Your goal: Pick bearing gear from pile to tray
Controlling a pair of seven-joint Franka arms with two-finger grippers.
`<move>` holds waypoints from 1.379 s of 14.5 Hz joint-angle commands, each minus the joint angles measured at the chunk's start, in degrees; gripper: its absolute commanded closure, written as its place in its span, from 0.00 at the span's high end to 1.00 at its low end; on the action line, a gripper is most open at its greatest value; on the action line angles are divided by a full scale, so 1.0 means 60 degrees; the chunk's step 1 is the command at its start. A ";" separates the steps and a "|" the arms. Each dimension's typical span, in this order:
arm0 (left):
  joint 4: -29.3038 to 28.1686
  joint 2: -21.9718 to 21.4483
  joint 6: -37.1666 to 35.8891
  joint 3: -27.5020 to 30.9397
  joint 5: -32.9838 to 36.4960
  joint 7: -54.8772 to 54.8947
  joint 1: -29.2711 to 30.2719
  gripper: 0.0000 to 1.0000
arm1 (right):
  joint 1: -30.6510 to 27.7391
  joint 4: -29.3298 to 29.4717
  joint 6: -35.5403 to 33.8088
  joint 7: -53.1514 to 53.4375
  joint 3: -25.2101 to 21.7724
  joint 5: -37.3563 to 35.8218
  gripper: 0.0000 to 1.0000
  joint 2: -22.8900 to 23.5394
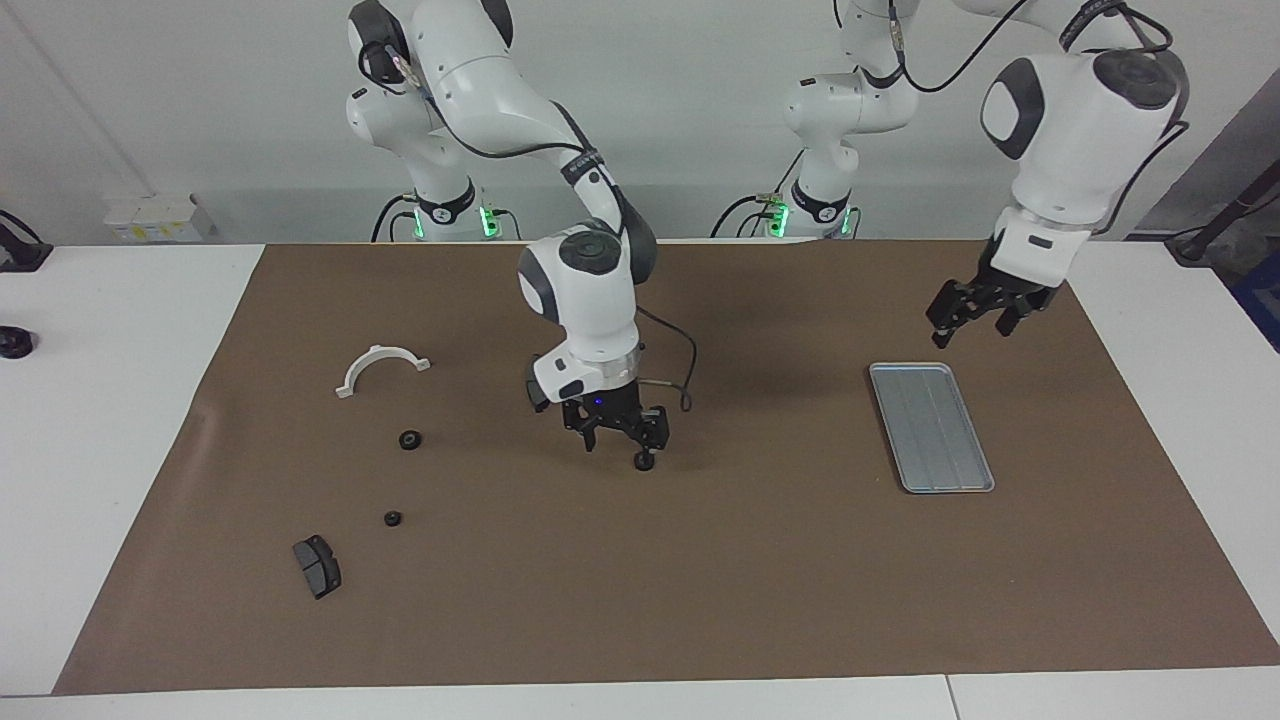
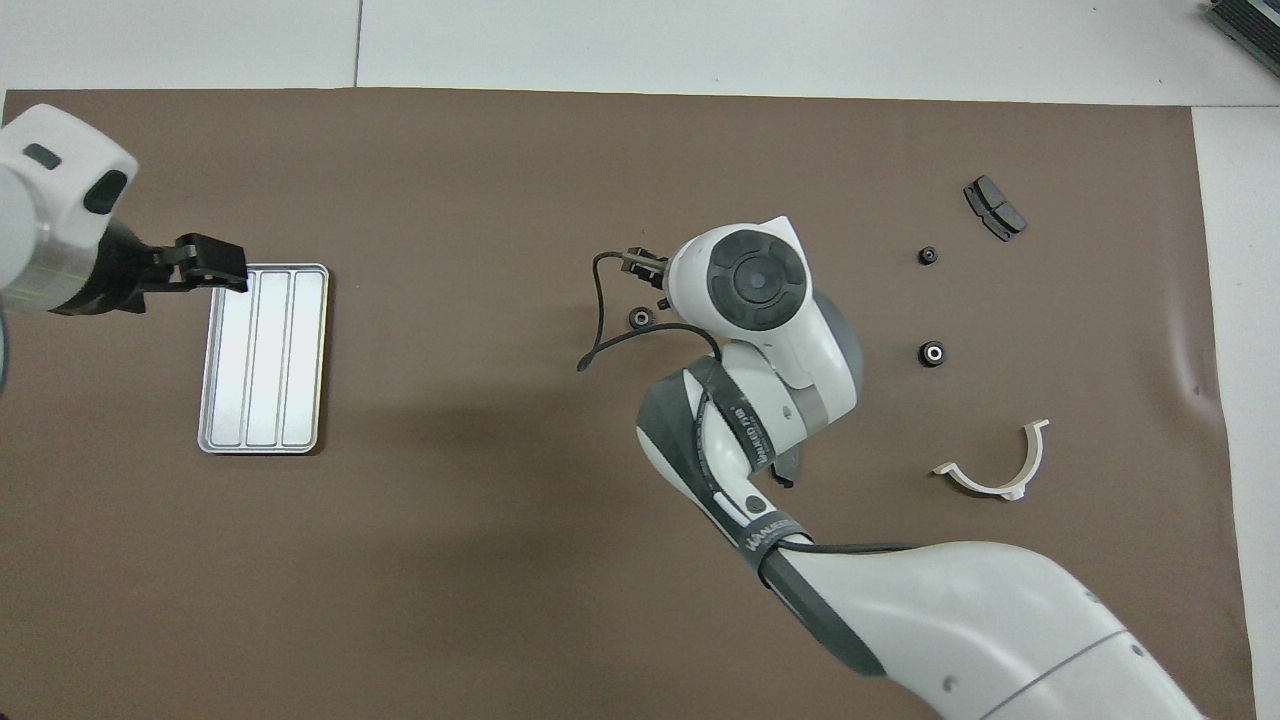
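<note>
Small black gear (image 1: 645, 461) on the mat below the right tool's (image 1: 618, 437) fingertips, not grasped, well apart from tray (image 1: 931, 427).

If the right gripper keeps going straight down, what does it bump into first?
Probably the small black gear right under the right gripper, in the middle of the brown mat; the gripper is still well above it.

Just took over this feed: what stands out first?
The right gripper hangs over the middle of the brown mat, with a small black gear below its fingertips. The silver tray lies toward the left arm's end, with the left gripper raised over the mat beside it.
</note>
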 commanded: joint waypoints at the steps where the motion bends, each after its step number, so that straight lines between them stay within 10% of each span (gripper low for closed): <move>1: 0.0114 0.0787 0.0908 0.0152 0.0065 -0.1773 -0.1163 1.00 | -0.1100 -0.0849 -0.0513 -0.1369 0.0132 -0.0122 1.00 -0.1240; 10: 0.1654 0.3351 0.1948 0.0152 0.0285 -0.3609 -0.3246 1.00 | -0.4032 -0.3307 -0.0677 -0.9237 0.0176 0.0522 1.00 -0.2473; 17: 0.1683 0.4540 0.3969 0.0166 0.0343 -0.3815 -0.3393 1.00 | -0.4077 -0.4994 0.1328 -1.0105 0.0176 0.0713 1.00 -0.2430; 20: 0.1683 0.4642 0.4248 0.0152 0.0343 -0.3815 -0.3613 1.00 | -0.4077 -0.5259 0.1830 -1.0150 0.0176 0.0713 0.81 -0.2342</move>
